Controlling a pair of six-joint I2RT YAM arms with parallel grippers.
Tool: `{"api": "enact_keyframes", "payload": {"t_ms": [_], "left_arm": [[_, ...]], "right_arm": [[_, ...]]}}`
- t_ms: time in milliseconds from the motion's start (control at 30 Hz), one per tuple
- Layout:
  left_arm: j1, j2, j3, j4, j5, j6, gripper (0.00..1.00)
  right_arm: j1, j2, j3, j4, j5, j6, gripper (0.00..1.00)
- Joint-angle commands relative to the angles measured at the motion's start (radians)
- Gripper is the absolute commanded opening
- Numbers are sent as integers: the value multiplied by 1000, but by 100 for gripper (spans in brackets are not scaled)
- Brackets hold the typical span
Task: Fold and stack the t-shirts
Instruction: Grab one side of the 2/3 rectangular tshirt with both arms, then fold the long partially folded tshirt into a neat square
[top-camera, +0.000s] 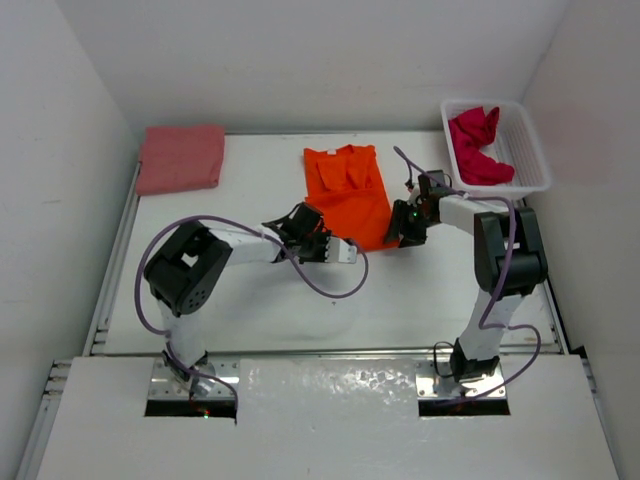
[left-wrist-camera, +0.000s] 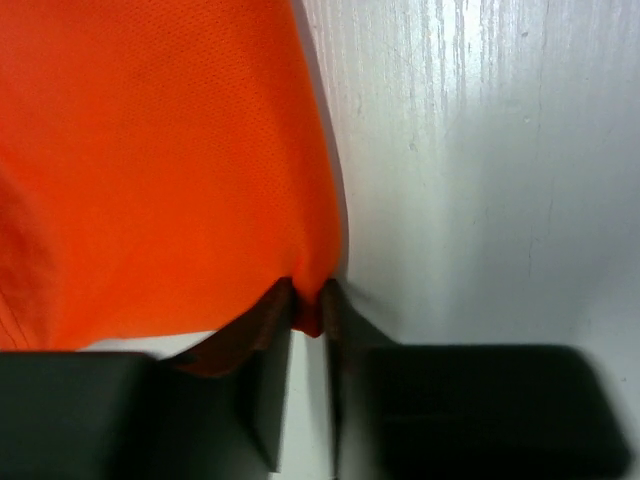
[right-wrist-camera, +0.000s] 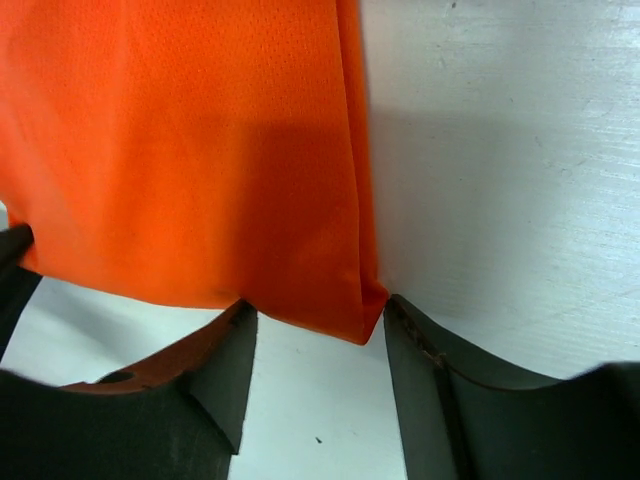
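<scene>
My left hand (left-wrist-camera: 310, 312) was pressed nearly together, its dark fingers (left-wrist-camera: 250, 345) pinching a small tuck of the orange t-shirt (left-wrist-camera: 150, 170) at its near-left corner. The cloth was a fine mesh knit, smooth, with a clean straight edge. My right hand (right-wrist-camera: 318, 312) was spread, curved black fingers either side of the near-right corner, and the cloth lay between them ungripped. The orange t-shirt lay flat mid-surface as a long rough rectangle, collar at the far end. The white surface (top-camera: 250, 310) looked streaked and slightly glossy. The salmon-pink t-shirt (top-camera: 180, 158) sat as a neat folded rectangle in the far-left corner. The crimson t-shirt (top-camera: 478, 145) lay crumpled in the white mesh basket (top-camera: 505, 188), far right.
</scene>
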Motion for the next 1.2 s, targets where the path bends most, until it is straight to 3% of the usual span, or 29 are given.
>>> {"api": "enact_keyframes", "payload": {"t_ms": [0, 33, 133, 200, 500, 767, 967, 1167], "left_arm": [[-14, 17, -15, 25, -15, 0, 11], [-14, 15, -15, 29, -18, -11, 1], [-14, 14, -8, 11, -20, -35, 0], [-13, 12, 21, -39, -9, -43, 0], [-5, -133, 15, -354, 80, -87, 0], [-8, -332, -11, -676, 146, -116, 0], [-7, -451, 136, -870, 308, -175, 0], [62, -434, 239, -887, 360, -204, 0]], "right_arm": [[-6, 15, -33, 35, 31, 16, 51], [-9, 25, -32, 42, 22, 23, 34], [-15, 19, -45, 86, 0, 46, 8], [-15, 0, -58, 98, -6, 50, 1], [-9, -272, -225, 2, -35, -15, 0], [80, -609, -424, -230, -29, -9, 0], [152, -792, -285, -429, -72, 68, 0], [153, -706, -66, -520, -74, 48, 0]]}}
